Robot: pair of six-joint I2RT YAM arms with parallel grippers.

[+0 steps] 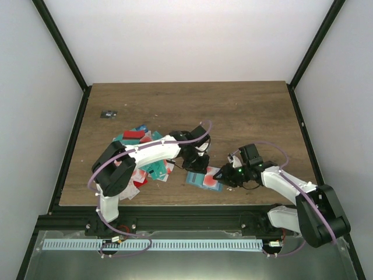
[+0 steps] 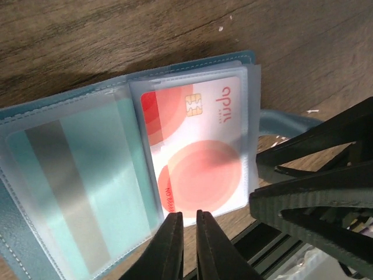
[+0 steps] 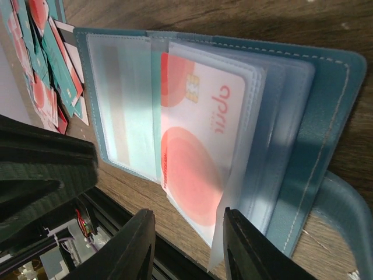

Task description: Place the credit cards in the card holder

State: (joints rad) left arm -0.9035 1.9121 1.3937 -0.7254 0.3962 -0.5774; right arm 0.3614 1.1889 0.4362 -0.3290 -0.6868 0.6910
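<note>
The top camera sits high above and behind the arms [image 1: 145, 153], facing down and forward over the whole table [image 1: 245, 105]; the open card holder [image 1: 204, 178] shows small, just below the middle of the frame. The left wrist camera looks along the left gripper [image 2: 189, 217], at its bottom edge, from so near that the card holder fills most of the frame. The right wrist camera, equally near, looks past the right gripper [image 3: 187, 213] at the same holder, turned. All three views share the holder; the top and right wrist views also share the loose cards [image 3: 49, 64], at left in the top view and upper left in the right wrist view.
</note>
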